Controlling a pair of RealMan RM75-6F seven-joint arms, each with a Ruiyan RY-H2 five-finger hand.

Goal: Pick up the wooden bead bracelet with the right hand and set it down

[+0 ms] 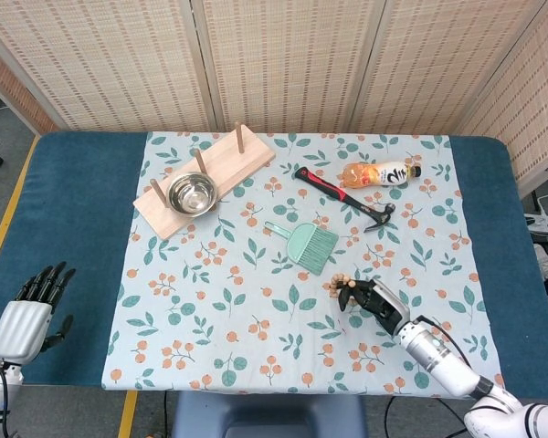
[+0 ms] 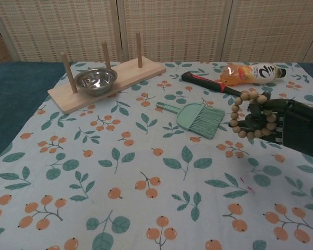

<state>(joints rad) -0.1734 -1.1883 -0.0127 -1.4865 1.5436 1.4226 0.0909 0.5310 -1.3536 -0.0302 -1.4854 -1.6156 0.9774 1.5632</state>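
Observation:
The wooden bead bracelet [image 2: 248, 115] is a ring of light round beads looped over the dark fingers of my right hand [image 2: 275, 122], which holds it above the floral cloth just right of the green brush. From the head view the bracelet [image 1: 341, 286] shows at the tip of the right hand [image 1: 373, 299], near the cloth's front right. My left hand [image 1: 27, 313] rests open at the table's front left corner, fingers apart, holding nothing.
A green dustpan brush [image 2: 196, 116] lies just left of the bracelet. Behind are a red-handled hammer [image 2: 215, 85] and an orange drink bottle [image 2: 250, 73]. A wooden peg board [image 2: 107, 78] with a steel bowl [image 2: 95, 80] sits at the back left.

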